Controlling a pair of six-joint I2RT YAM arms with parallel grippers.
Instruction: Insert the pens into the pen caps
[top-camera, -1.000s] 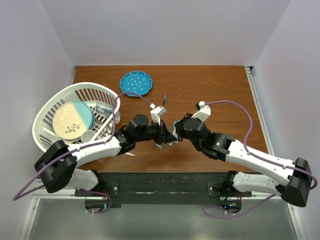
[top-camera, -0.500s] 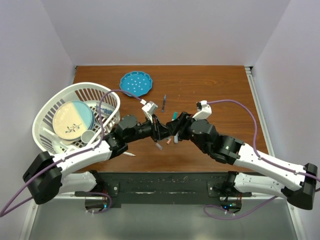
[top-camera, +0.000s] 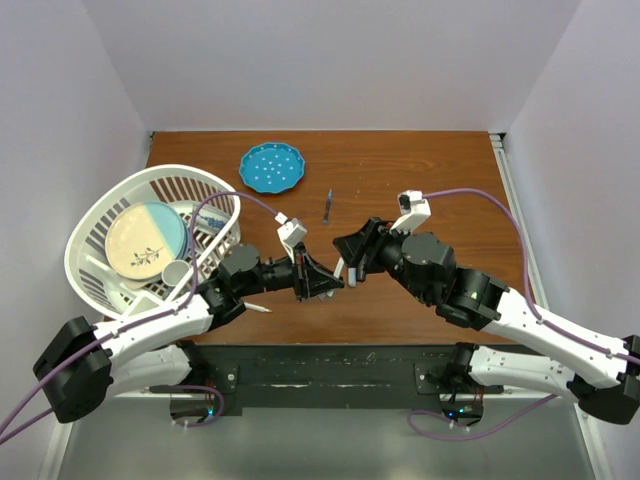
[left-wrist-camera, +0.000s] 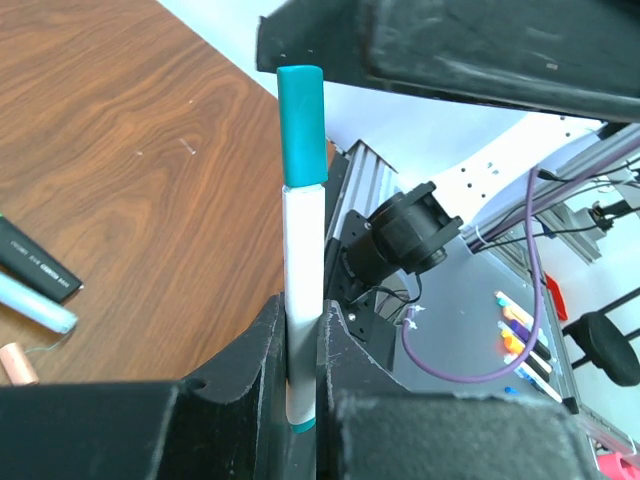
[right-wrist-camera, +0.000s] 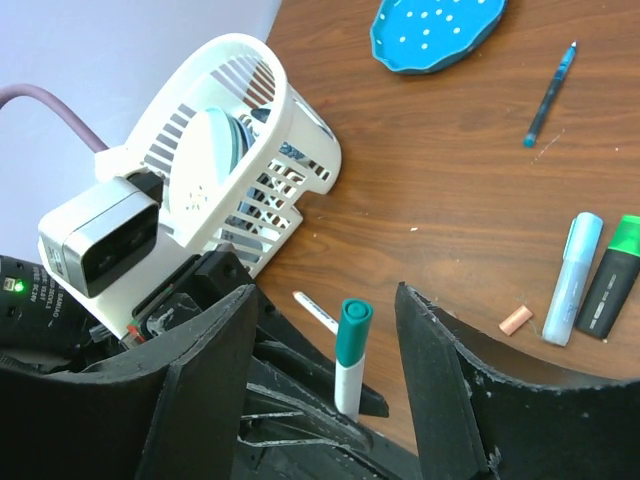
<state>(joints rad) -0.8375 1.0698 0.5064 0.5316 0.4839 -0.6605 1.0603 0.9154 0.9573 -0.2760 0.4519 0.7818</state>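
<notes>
One pen judged capped; more to do.
White pen (left-wrist-camera: 303, 290) with teal cap (left-wrist-camera: 302, 125) is clenched in left claw (left-wrist-camera: 302, 330); right claw (right-wrist-camera: 325, 310) is spread, released. Pink cap (right-wrist-camera: 515, 320) lies loose on desk (right-wrist-camera: 450, 200).

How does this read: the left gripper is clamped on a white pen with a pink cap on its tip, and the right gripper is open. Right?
The cap colour is wrong. The cap on the white pen is teal, not pink, as the left wrist view shows. The rest holds: the left gripper is clamped on that pen, and the right gripper is open.
</notes>
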